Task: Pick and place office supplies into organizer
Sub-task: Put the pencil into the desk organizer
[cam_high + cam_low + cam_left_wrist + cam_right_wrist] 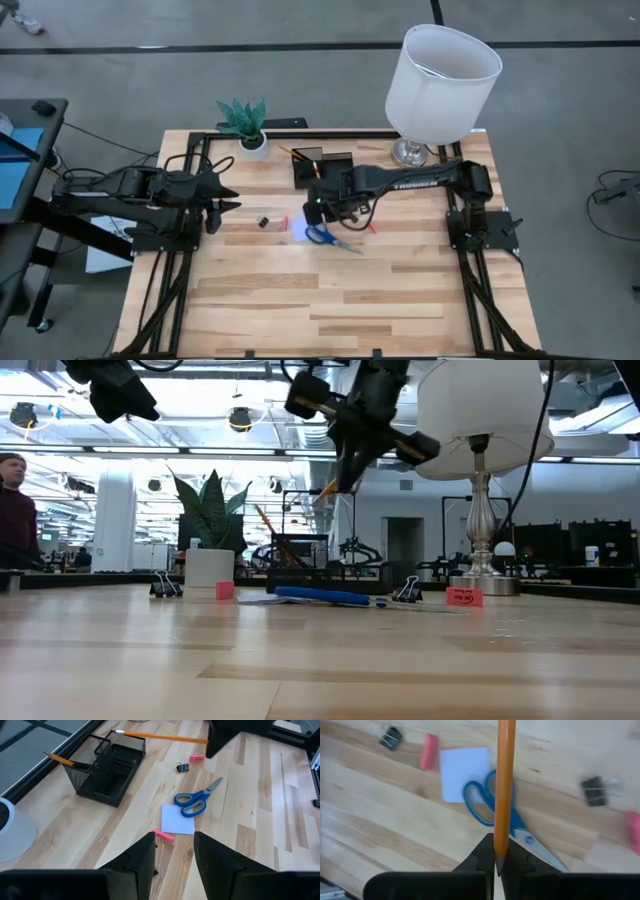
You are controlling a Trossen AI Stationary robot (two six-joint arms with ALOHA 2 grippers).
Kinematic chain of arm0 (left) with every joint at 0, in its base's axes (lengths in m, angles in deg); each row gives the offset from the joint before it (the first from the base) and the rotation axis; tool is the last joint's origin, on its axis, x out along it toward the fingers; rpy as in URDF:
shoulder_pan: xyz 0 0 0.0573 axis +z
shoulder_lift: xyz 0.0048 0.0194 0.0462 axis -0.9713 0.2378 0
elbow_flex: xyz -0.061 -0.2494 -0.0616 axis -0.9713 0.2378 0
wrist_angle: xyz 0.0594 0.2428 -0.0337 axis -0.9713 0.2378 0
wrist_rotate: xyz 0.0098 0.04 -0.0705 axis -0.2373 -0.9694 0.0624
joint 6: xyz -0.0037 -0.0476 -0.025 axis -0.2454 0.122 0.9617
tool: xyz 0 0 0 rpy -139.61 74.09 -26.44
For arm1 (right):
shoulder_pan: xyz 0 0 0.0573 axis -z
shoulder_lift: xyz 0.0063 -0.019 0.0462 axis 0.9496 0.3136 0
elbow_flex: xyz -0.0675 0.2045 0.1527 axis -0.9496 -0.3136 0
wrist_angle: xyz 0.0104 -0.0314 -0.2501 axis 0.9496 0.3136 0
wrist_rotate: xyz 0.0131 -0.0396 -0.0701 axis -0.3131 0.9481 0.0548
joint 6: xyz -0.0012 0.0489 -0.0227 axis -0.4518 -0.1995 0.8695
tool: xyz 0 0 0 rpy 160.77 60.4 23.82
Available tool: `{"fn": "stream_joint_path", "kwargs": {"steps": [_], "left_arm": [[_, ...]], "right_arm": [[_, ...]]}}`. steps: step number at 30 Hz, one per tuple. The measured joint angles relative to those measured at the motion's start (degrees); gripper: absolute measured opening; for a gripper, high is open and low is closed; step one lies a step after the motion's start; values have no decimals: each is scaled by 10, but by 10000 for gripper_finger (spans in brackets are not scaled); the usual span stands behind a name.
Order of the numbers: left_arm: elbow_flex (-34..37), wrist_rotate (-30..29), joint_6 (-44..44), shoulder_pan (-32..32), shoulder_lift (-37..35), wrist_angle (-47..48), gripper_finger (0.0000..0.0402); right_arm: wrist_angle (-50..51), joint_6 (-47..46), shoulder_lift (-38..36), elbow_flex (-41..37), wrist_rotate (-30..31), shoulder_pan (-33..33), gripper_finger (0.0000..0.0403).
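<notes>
My right gripper (498,856) clenched on a wooden pencil (504,785), raised above the blue-handled scissors (330,238) and note pad (178,818), near the black organizer (107,770), my left gripper (172,852) parted, empty, at the table's left side.

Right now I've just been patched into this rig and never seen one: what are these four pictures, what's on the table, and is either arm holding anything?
You have two dark robot arms at a wooden table.

One picture looks straight down, one looks level across the tabletop, and each arm has a wrist camera looking past its own pincer.

The right pincer, raised above the table, is shut on a wooden pencil. Under it lie blue-handled scissors partly on a pale note pad, with red bits and black binder clips around.

The left pincer is partly open, holds nothing and waits at the table's left side.

The black organizer stands at the far edge, another pencil already in it.
</notes>
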Motion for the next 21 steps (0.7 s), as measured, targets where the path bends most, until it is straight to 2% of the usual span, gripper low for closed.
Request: {"fn": "stream_joint_path", "kwargs": {"steps": [5, 9, 15, 21], "left_arm": [[0, 0, 0, 0, 0, 0, 126], [0, 0, 0, 0, 0, 0, 126], [0, 0, 0, 0, 0, 0, 126], [0, 0, 0, 0, 0, 0, 126]], "right_arm": [[24, 22, -7, 2, -46, 35, 6], [48, 52, -4, 24, -95, 62, 5], [60, 77, -2, 56, -132, 93, 6], [101, 95, -3, 89, -203, 117, 4]]}}
